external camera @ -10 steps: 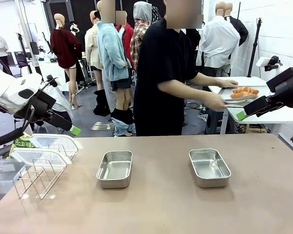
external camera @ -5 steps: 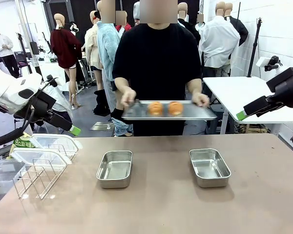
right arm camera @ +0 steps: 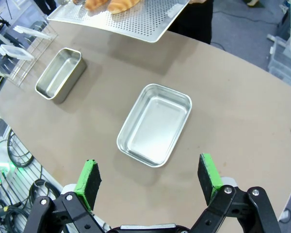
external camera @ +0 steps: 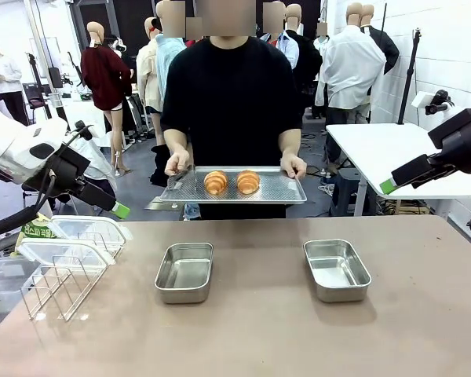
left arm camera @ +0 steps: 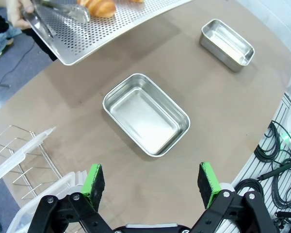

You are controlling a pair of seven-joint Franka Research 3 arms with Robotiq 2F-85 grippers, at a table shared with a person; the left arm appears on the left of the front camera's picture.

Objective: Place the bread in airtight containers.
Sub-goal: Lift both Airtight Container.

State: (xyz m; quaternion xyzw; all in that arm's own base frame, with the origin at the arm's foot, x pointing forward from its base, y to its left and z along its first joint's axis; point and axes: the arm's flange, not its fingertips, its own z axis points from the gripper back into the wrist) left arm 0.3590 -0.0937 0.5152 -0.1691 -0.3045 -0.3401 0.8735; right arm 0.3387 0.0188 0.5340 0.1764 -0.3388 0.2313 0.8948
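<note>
Croissants [external camera: 215, 182], 2 of them, sit side by side on a perforated tray [external camera: 282, 191] that a person holds at the tabletop's far edge. 2 steel tubs [external camera: 184, 272] stand uncovered mid-table, well apart. Lids [external camera: 63, 253] lie on a wire rack [external camera: 59, 287] at the left edge. Left gripper [left arm camera: 150, 177] and right gripper [right arm camera: 148, 182] hang out to either side of the tubs, jaws spread wide, holding nothing.

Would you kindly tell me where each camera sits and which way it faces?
Front view: between the arms, facing across the table at the person holding the tray of croissants; left gripper and right gripper at the sides.
Left wrist view: on that wrist, looking down at the left container; own open fingers below.
Right wrist view: likewise, down at the right container; open fingers below.
Both wrist views share both containers and the tray.
</note>
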